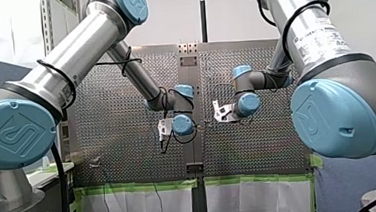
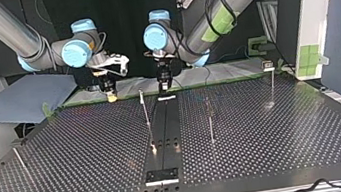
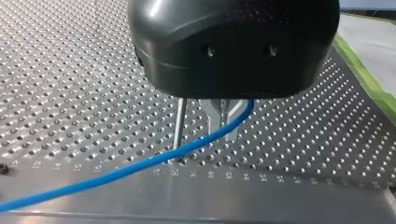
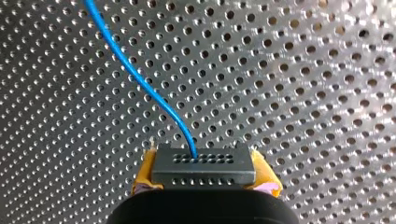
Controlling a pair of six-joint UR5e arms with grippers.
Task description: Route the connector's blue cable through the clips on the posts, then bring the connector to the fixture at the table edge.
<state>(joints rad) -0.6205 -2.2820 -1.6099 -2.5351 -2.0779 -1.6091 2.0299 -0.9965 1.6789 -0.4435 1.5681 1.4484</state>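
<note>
Two grips: my right gripper [image 4: 204, 174] is clamped on the connector [image 4: 205, 164]; my left gripper [image 3: 219, 116], jaws' state untellable, should guide the blue cable [image 3: 140, 165] taut toward the post [image 3: 179, 126] beside its jaws.

Left wrist view: the rounded black housing [image 3: 233, 46] hides the top of the thin metal post [image 3: 179, 128] and the upper run of the thin blue cable [image 3: 140, 165], which is also cut off at the picture's edge. Right wrist view: the dark perforated rectangular connector [image 4: 204, 167] covers most of the yellow pads [image 4: 144, 175] — the cable again leaves the picture. Top view: the small fitting [image 2: 268, 65] atop one bench post [image 2: 272, 84] is too small to identify.
</note>
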